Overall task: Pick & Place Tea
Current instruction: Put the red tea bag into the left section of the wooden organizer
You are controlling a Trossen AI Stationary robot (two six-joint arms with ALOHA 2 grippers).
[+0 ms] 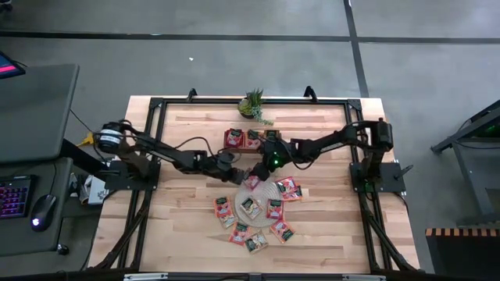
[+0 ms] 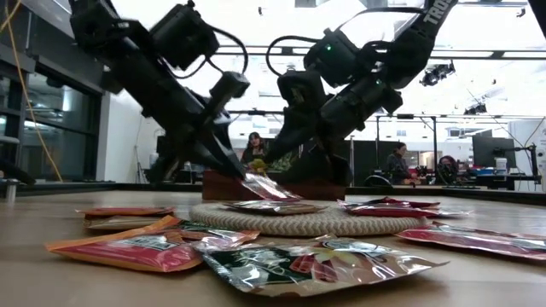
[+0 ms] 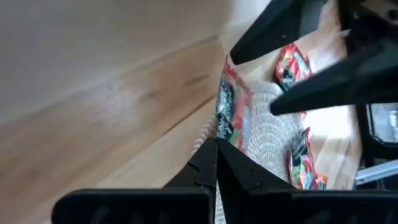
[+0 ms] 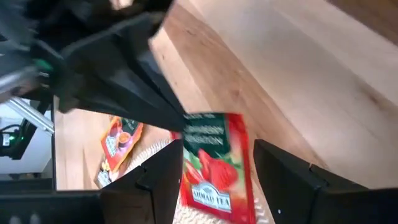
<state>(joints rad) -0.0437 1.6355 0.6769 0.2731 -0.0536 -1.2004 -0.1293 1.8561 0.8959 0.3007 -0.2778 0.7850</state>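
Note:
One orange-red and green tea sachet [image 4: 216, 167] hangs above the round whitish woven mat [image 2: 281, 223], near the table's middle. My left gripper [image 3: 216, 144], reaching in from the left, is shut on it. My right gripper [image 4: 217, 146] comes from the right and is open, one finger on either side of that sachet; I cannot tell whether they touch it. Several more sachets [image 1: 251, 209] lie flat on the mat and on the wood around it. Others sit in the brown wooden tray [image 1: 266, 134] farther back. My left gripper pinches the sachet by one edge, close to a corner [image 3: 222, 132], between its two fingertips. The fingers slant down from the table's left side. The sachet is lifted clear of the mat and sticks out beyond the fingertips, tilted downward [image 2: 268, 188].
A small potted plant [image 1: 254, 104] stands at the far edge behind the tray. Loose sachets [image 2: 128, 249] are strewn over the near half of the table. Bare wood lies to the left and right of the mat.

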